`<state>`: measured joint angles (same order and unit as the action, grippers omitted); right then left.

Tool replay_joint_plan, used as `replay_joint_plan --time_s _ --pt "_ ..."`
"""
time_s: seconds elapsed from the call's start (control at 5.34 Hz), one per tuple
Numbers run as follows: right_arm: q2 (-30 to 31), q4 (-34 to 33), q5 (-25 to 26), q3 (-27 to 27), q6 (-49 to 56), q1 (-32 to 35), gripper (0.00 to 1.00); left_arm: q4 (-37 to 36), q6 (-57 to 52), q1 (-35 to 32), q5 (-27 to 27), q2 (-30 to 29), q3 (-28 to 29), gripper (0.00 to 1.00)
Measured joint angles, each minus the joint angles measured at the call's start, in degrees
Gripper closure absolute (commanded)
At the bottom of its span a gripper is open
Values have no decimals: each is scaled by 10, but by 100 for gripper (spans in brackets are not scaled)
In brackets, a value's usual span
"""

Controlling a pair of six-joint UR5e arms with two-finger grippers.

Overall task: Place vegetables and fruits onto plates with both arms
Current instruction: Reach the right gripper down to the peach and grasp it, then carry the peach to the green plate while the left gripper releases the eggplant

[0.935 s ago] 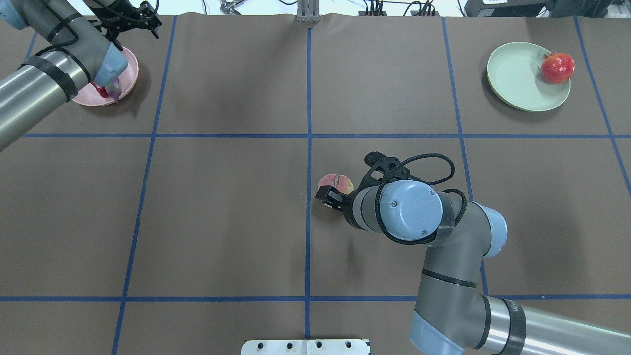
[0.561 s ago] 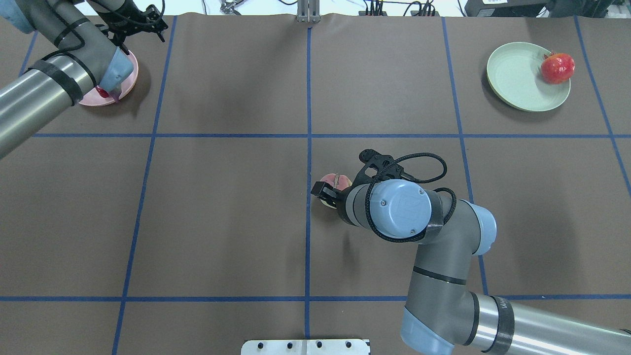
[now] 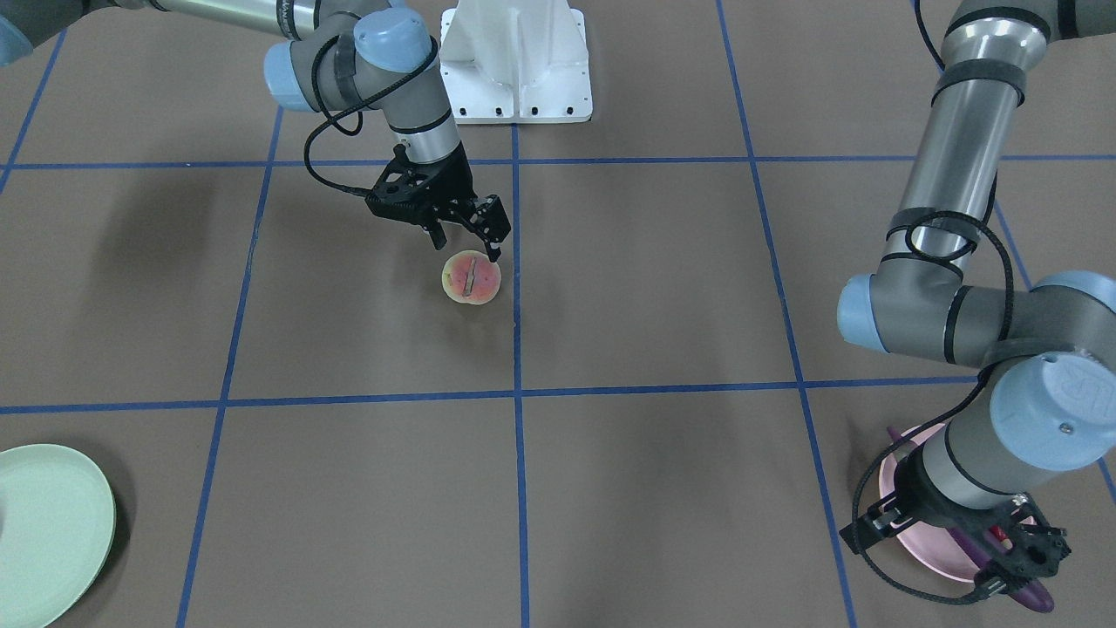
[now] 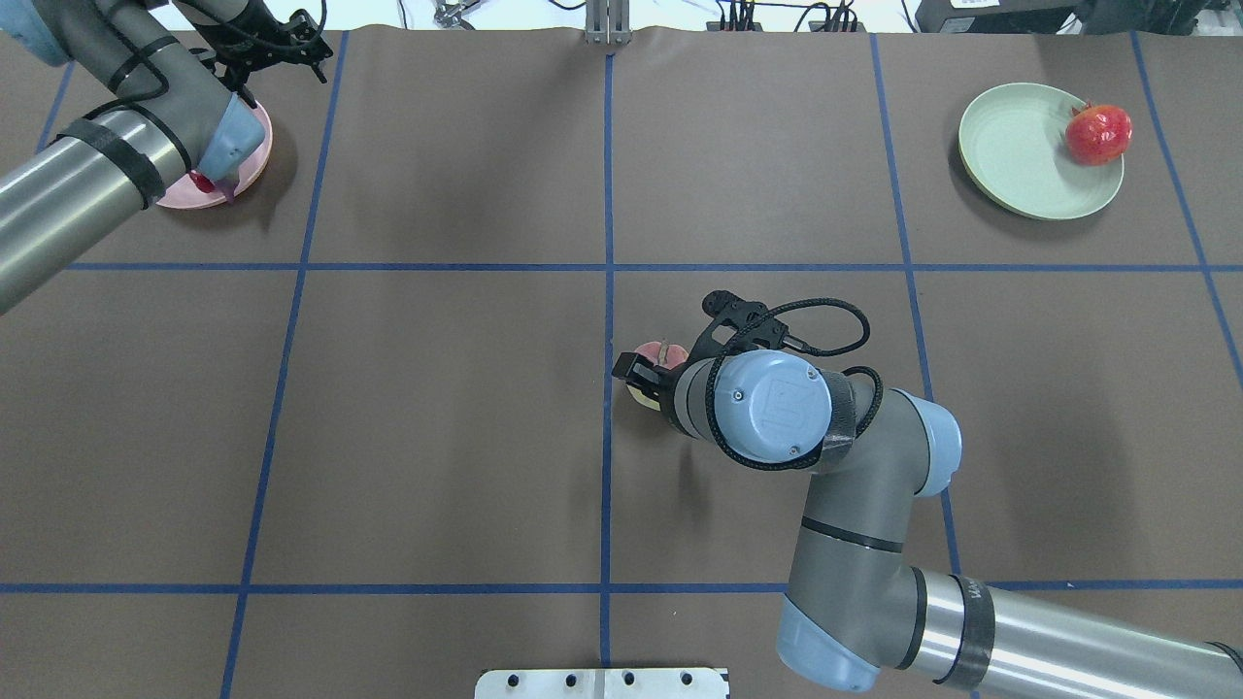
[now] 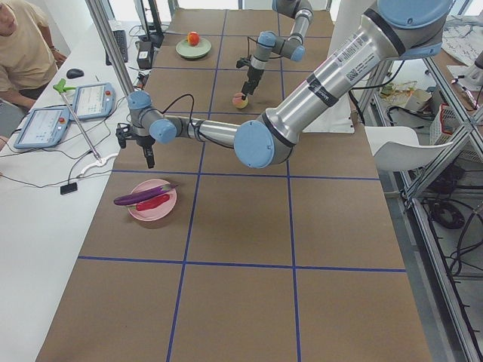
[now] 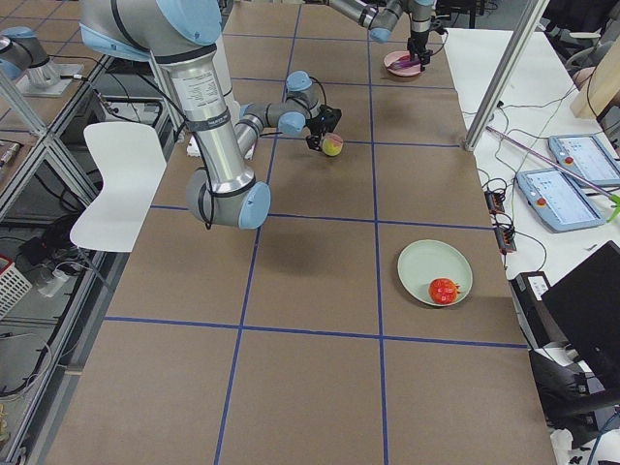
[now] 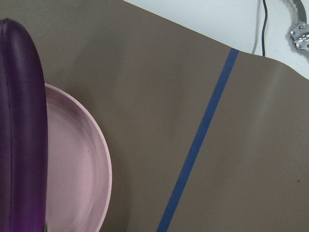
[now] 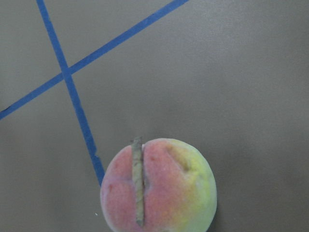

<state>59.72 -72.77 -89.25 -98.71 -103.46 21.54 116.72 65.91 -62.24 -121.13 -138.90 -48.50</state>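
The peach-like fruit (image 3: 471,277) lies on the brown table near the centre blue line and fills the bottom of the right wrist view (image 8: 159,186). My right gripper (image 3: 468,244) is open and hovers just above it, one finger at each side, not touching. The pink plate (image 3: 907,523) holds the purple eggplant (image 5: 143,197) and the red chili (image 5: 155,202). My left gripper (image 3: 1020,558) is open and empty above that plate. The eggplant (image 7: 21,121) shows in the left wrist view. The pomegranate (image 4: 1098,134) sits on the rim of the green plate (image 4: 1020,165).
The white base block (image 3: 514,61) stands at the robot's edge of the table. Blue tape lines (image 4: 608,291) divide the brown cover into squares. Operators' tablets (image 5: 45,124) and cables lie on the white bench beyond the far edge.
My right arm has moved a little forward and down over the peach. My left arm has shifted a little to the right above the pink plate.
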Motion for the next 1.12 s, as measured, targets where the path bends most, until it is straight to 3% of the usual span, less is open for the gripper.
replay_joint_plan --time_s 0.19,0.37,0.56,0.75,1.12 --pt "-1 0 2 5 1 2 1 0 6 2 0 0 -2 0" --pt "-3 1 4 10 2 4 13 -2 12 4 0 0 -5 0" --pt "-8 1 5 14 1 5 68 -3 15 4 1 0 -8 0" --pt "-16 0 6 21 -2 7 100 -3 16 5 2 2 -10 0" --pt "-23 0 7 27 -6 13 100 -3 17 6 3 8 -18 0"
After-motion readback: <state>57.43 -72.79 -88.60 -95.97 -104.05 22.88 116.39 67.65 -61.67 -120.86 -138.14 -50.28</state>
